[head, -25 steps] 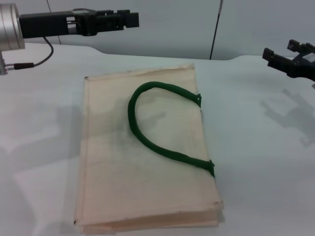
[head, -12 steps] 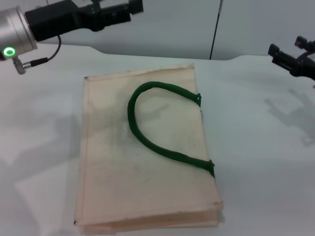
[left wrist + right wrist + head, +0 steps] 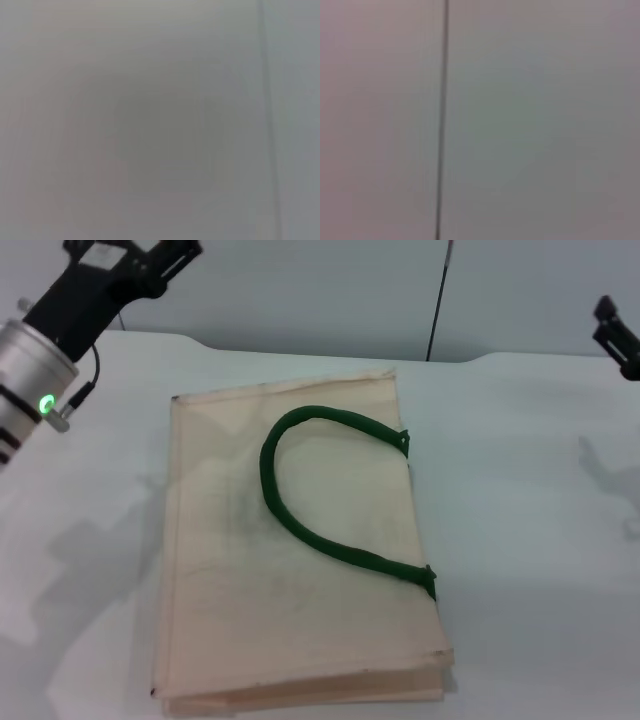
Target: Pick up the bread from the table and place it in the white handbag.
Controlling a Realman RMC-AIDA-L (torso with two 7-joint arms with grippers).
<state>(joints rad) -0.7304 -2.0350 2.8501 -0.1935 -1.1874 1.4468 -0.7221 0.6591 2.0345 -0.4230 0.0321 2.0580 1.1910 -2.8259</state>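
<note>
Overhead, from the head view, the white handbag is seen lying flat on the table, its green handle looped across the upper face. The bread is not seen anywhere on the tabletop; it may already be inside the bag, but that cannot be told. The left gripper is raised at the far left corner, clear of the bag, and whether its fingers are parted cannot be told. Only a dark sliver of the right gripper is shown at the right edge, well apart from the bag; its fingers are parted.

By the left wrist view nothing but a grey surface with one thin line is offered, and by the right wrist view the same with a darker line, so neither bag nor bread is confirmed there.

If sought, the bread would be judged light, rigid and glossy, hence slippery; it would best be gripped across its narrow middle.
</note>
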